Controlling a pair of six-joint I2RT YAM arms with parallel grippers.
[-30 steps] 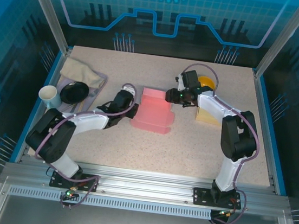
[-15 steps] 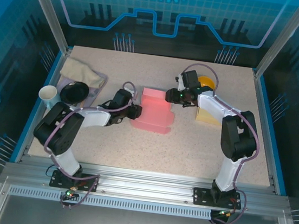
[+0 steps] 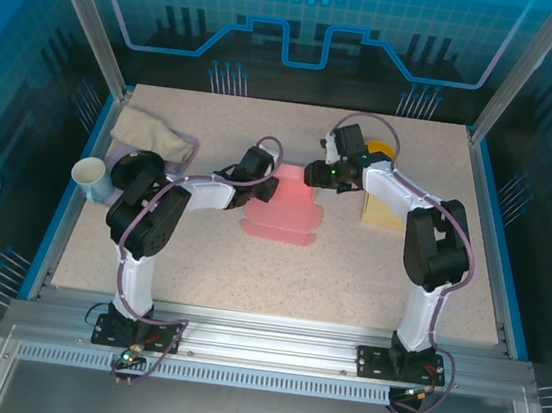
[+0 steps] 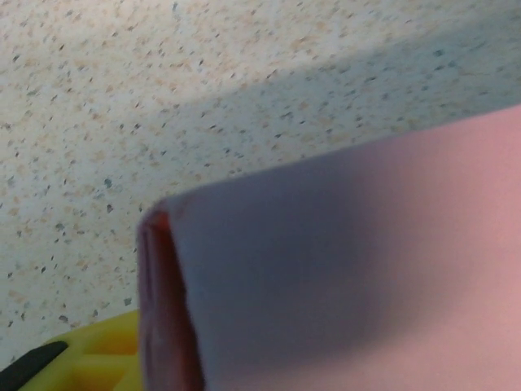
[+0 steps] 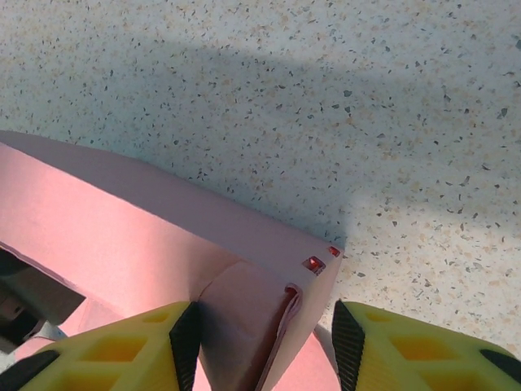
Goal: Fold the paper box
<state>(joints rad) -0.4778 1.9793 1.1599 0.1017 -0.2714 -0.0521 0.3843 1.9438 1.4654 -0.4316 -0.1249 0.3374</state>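
Seemingly matte pink box [image 3: 290,213], stepped (right fingers [image 5: 106,352] open around it)

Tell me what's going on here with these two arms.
Two robot arms are working on a pink box in the middle of the table. The right gripper is open around a folded corner at the box's far right side. The left gripper is close against the box's left wall, but it's unclear whether it has a hold on it. The box looks partly folded, with some walls up, and not finished.
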